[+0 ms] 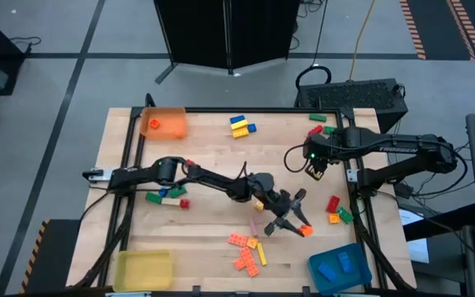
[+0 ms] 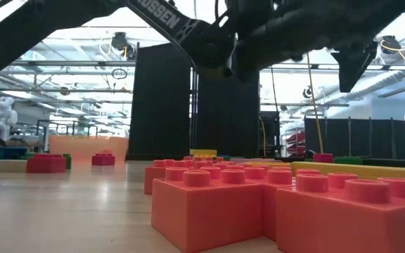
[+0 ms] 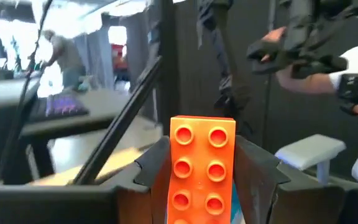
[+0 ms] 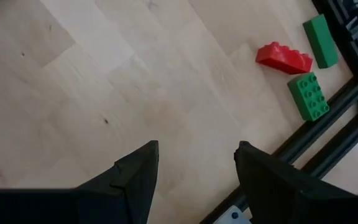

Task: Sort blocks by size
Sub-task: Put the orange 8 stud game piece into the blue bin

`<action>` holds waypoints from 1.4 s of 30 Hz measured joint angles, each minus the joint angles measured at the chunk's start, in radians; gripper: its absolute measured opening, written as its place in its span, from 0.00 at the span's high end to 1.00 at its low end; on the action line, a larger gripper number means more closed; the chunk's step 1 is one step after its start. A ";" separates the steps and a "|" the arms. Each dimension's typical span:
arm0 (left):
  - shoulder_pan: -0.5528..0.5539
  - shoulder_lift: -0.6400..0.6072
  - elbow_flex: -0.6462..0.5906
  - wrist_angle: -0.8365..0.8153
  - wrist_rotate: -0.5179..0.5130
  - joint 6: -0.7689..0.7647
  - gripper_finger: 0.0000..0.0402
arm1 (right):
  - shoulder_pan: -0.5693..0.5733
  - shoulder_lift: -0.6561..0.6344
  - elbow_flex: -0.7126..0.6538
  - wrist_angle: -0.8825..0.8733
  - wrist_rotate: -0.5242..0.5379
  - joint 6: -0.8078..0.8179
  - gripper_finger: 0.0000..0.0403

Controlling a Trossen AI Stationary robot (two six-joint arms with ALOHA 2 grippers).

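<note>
My left gripper reaches out over the table's middle right and is shut on an orange block, a two-stud-wide bar seen in the left wrist view. My right gripper hangs open over bare wood near the right rail, pointing down, with nothing between its fingers. Loose blocks lie flat on the table: an orange and yellow cluster near the front, a red, orange and green group at the right, and a green, blue and red group at the left. My left gripper pinches the orange block by its two long sides between the two fingers. The fingers are about level, and the block stands upright between them, its top end rising above their tips. Its studded face is turned toward the wrist camera. It is held clear of the table.
An orange tray stands at the far left, a yellow tray at the near left, a blue tray with blue blocks at the near right. Yellow and blue blocks and red and green ones lie near the far edge. A black rail borders the right side.
</note>
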 joint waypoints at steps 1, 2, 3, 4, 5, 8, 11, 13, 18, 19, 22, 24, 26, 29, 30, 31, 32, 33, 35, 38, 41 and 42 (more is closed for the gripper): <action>0.007 0.000 0.000 -0.005 -0.002 0.000 0.65 | 0.009 -0.002 0.000 -0.010 0.003 -0.002 0.49; 0.014 -0.001 0.000 -0.004 -0.002 -0.001 0.65 | 0.018 -0.008 -0.001 -0.021 0.005 -0.003 0.49; 0.019 -0.002 0.000 -0.004 -0.003 -0.004 0.65 | 0.028 -0.015 -0.002 -0.032 0.005 -0.001 0.49; 0.026 -0.002 0.000 -0.004 -0.005 -0.010 0.65 | 0.038 -0.026 -0.002 -0.047 0.006 0.006 0.49; 0.030 -0.002 0.000 -0.002 -0.004 -0.022 0.65 | 0.048 -0.040 -0.002 -0.065 0.006 0.020 0.49; 0.045 -0.002 0.000 -0.013 -0.004 -0.026 0.65 | 0.085 -0.098 -0.002 -0.128 0.006 0.092 0.49; 0.058 -0.002 0.000 -0.018 -0.007 -0.027 0.65 | 0.131 -0.182 -0.002 -0.135 -0.002 0.160 0.49; 0.064 -0.002 0.000 -0.018 -0.023 -0.026 0.65 | 0.166 -0.237 -0.002 -0.106 -0.018 0.202 0.49; 0.080 -0.002 0.000 -0.034 -0.088 -0.026 0.65 | 0.281 -0.318 -0.014 -0.007 -0.028 0.265 0.49; 0.084 -0.002 0.000 -0.034 -0.091 -0.027 0.65 | 0.303 -0.321 -0.020 -0.010 -0.028 0.275 0.49; 0.093 -0.002 0.000 -0.020 -0.092 -0.046 0.65 | 0.373 -0.321 -0.044 -0.029 -0.028 0.338 0.51; 0.098 -0.002 -0.001 0.010 -0.091 -0.077 0.65 | 0.423 -0.319 -0.068 -0.019 -0.028 0.374 0.53; 0.103 -0.002 -0.001 0.049 -0.081 -0.099 0.65 | 0.473 -0.318 -0.098 0.007 -0.028 0.400 0.54; 0.113 -0.002 -0.001 0.098 -0.062 -0.131 0.65 | 0.546 -0.318 -0.138 0.057 -0.025 0.418 0.57; 0.116 -0.002 -0.001 0.115 -0.055 -0.147 0.65 | 0.569 -0.320 -0.149 0.074 -0.020 0.426 0.58; 0.119 -0.002 -0.001 0.131 -0.053 -0.160 0.65 | 0.590 -0.322 -0.160 0.091 -0.008 0.432 0.59; 0.123 -0.002 -0.001 0.146 -0.051 -0.175 0.65 | 0.610 -0.324 -0.170 0.112 0.010 0.438 0.61; 0.125 -0.003 -0.001 0.158 -0.048 -0.182 0.65 | 0.629 -0.326 -0.179 0.138 0.031 0.441 0.62; 0.129 -0.003 -0.001 0.165 -0.046 -0.184 0.65 | 0.666 -0.328 -0.195 0.183 0.071 0.450 0.63; 0.130 -0.003 -0.001 0.183 -0.042 -0.184 0.65 | 0.718 -0.328 -0.220 0.230 0.140 0.477 0.66; 0.131 -0.003 -0.001 0.211 -0.013 -0.185 0.65 | 0.780 -0.329 -0.263 0.246 0.206 0.527 0.68; 0.132 -0.003 -0.001 0.214 0.002 -0.186 0.65 | 0.804 -0.328 -0.280 0.248 0.225 0.553 0.68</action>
